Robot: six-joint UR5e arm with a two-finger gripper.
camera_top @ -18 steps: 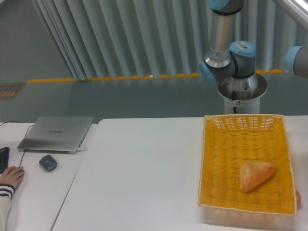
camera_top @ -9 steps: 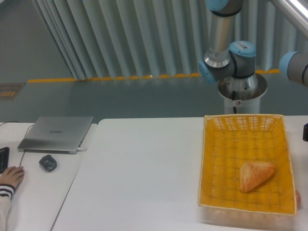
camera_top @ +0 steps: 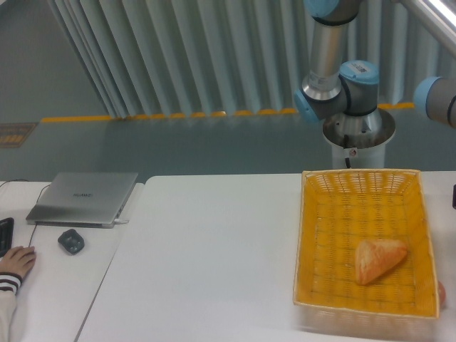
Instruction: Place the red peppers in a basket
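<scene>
Since half a second ago, the dark bit of the arm's tool at the right frame edge has slipped mostly out of view; only a sliver shows beside the basket [camera_top: 306,235]. The arm's elbow holds its place. Likely the arm is working toward the pepper [camera_top: 442,293], not yet carrying it. Finger state: cannot tell. The pepper sits outside the basket, just off its near right corner, partly hidden by the basket's side; its long axis and stem direction are unreadable. Bread wedge [camera_top: 379,259] lies inside, tip pointing near-left.
</scene>
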